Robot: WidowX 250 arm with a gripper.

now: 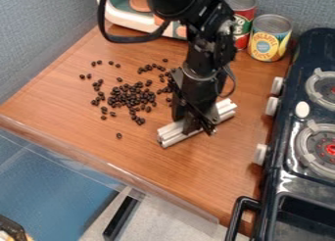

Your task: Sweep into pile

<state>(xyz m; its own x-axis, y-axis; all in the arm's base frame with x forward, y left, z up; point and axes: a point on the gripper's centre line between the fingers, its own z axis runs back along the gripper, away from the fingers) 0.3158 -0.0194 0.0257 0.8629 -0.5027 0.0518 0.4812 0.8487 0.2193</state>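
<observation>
You have the dark beans [132,96] on the bench [85,112], toward the left of the camera view. Distribution: one dense cluster, looser beans scattered around it, chiefly above and to its left; a single bean lies apart below. Some at the cluster's right edge sit just beside the black arm [200,76].

Your gripper is clasped on the middle of a white ribbed bar [171,133], whose ends protrude on either side. The bar lies aslant, its lower-left end nearer the bench's front edge; it is near the beans, below and right of the cluster.

Beyond, at the back: two upright cans, one red and green [241,14], one yellow-labelled [269,38], near a white-and-teal object [128,17]. Along your right: a dark toy stove [298,159] with white knobs and two burners.
</observation>
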